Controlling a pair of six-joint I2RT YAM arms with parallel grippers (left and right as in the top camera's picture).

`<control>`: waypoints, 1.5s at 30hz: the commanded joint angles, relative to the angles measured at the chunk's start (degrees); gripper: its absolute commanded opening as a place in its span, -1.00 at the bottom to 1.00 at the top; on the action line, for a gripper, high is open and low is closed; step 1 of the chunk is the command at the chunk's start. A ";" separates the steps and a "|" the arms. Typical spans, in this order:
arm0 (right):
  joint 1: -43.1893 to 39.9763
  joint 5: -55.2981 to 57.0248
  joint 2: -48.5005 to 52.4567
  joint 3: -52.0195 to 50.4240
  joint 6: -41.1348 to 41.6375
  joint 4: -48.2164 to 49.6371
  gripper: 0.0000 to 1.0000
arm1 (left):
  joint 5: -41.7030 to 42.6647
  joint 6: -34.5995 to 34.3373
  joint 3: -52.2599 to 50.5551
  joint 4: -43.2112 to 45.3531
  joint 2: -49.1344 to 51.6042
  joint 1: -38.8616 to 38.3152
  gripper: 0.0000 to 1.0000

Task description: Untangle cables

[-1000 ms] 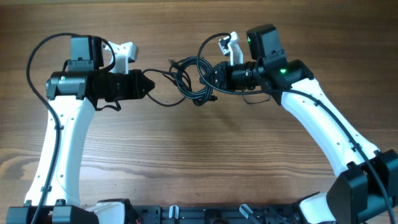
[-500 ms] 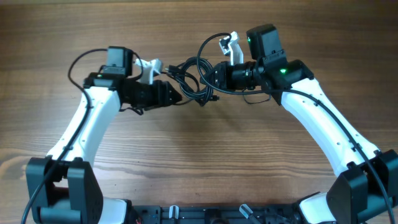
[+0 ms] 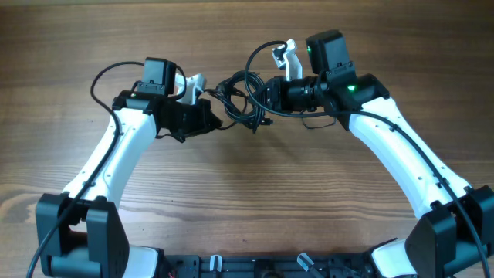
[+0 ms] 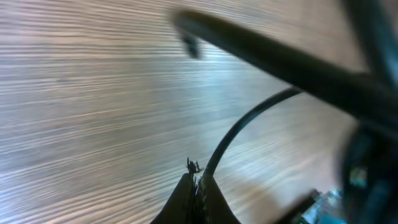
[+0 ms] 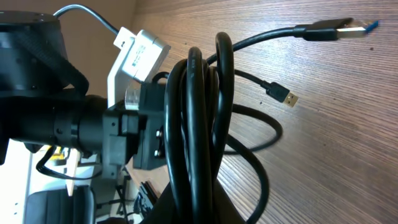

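The cables (image 3: 241, 99) are a tangle of thin black cords hanging between my two grippers above the wooden table. My right gripper (image 3: 261, 96) is shut on a bundle of several looped strands (image 5: 199, 124); two USB plugs (image 5: 339, 29) stick out beyond it in the right wrist view. My left gripper (image 3: 218, 118) is shut on a single thin strand (image 4: 239, 134) that curves up and away from its fingertips (image 4: 198, 186). The two grippers are close together.
The wooden table (image 3: 247, 201) spreads all round. The left arm's camera mount (image 5: 140, 59) shows close behind the bundle in the right wrist view. Thicker arm wires loop over both arms.
My left arm has swung right and inward, bringing its gripper close to the tangle and the right gripper. The loop that trailed left has slackened. The right arm has held still.
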 commanded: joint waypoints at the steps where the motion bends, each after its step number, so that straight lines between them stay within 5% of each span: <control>1: 0.11 -1.27 0.04 0.31 -0.07 0.26 -0.92 | -17.51 -0.63 2.84 -4.09 -0.15 1.11 -0.92; 8: 0.11 -1.27 0.04 0.31 -0.07 0.15 -0.91 | -45.07 -5.01 6.05 -6.91 -0.26 1.09 -0.92; 18: 0.11 -1.20 0.04 0.31 -0.07 0.00 -0.91 | -68.13 -12.48 6.21 -9.27 -0.26 1.11 -0.92; 22: 0.11 -0.98 0.04 0.31 -0.07 -0.04 -0.91 | -65.26 -12.31 6.75 -10.19 -0.46 0.52 -0.92; 27: 0.11 -0.37 0.04 0.31 -0.04 -0.04 -0.91 | -39.17 -5.33 6.73 -12.52 -0.92 -0.57 -0.77; 29: 0.11 -0.39 0.04 0.31 -0.04 -0.07 -0.91 | -25.64 1.05 6.73 -12.83 -0.90 -0.57 -0.29; 30: 0.11 -0.39 0.04 0.31 -0.04 -0.13 -0.91 | -20.94 3.41 6.73 -13.03 -0.90 -0.57 0.22; 33: 0.11 -0.26 0.04 0.31 -0.13 -0.81 -0.91 | -18.75 4.39 6.73 -13.60 -0.90 -0.55 1.00; 45: 0.22 6.43 0.04 0.31 -0.04 -5.66 -0.91 | -31.89 -9.55 6.73 -14.40 -0.90 3.89 1.00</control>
